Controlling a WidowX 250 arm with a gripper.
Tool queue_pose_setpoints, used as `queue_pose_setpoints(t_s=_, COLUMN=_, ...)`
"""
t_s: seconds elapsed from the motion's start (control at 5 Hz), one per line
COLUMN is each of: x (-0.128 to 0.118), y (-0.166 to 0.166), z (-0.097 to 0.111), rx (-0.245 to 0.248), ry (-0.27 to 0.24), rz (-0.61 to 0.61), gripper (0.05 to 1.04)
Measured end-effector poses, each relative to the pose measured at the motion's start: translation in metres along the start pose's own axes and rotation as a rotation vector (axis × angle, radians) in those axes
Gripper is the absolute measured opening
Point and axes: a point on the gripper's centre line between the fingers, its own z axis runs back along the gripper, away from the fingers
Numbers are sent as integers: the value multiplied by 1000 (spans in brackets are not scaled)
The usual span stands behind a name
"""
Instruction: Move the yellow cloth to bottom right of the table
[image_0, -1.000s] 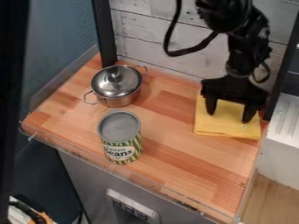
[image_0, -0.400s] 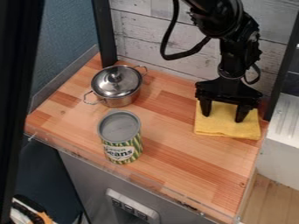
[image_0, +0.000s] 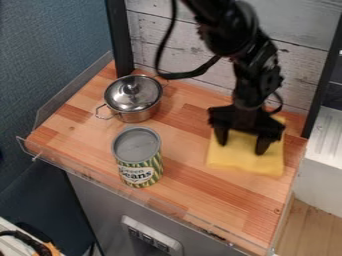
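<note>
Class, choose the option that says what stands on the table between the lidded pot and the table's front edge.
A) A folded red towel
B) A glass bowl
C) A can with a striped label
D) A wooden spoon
C: the can, its label striped green, stands in front of the lidded pot, nearer the table's front edge.

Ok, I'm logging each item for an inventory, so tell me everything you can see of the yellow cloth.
The yellow cloth is plain, soft-looking fabric, roughly square and possibly folded. It lies mostly flat on the wooden tabletop, in the right part of the view, to the right of the can. The gripper hangs over it with fingers apart, hiding part of its far side. The fingertips look to be at the cloth, but whether they press on it is unclear.
</note>
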Motion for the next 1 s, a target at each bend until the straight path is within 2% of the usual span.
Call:
queue_pose_setpoints(t_s=0.2, x=-27, y=9, z=4, rx=-4, ry=4, rz=-94, gripper=1001)
queue_pose_setpoints(t_s=0.6, x=-59, y=9, z=9, rx=-54, ry=35, rz=-197, gripper=1000)
queue_pose_setpoints(t_s=0.8, x=-62, y=5, z=11, rx=-64, ry=42, rz=-206, gripper=1000)
queue_pose_setpoints(t_s=1.0, x=-62, y=-8, z=22, rx=-59, ry=72, rz=-220, gripper=1000)
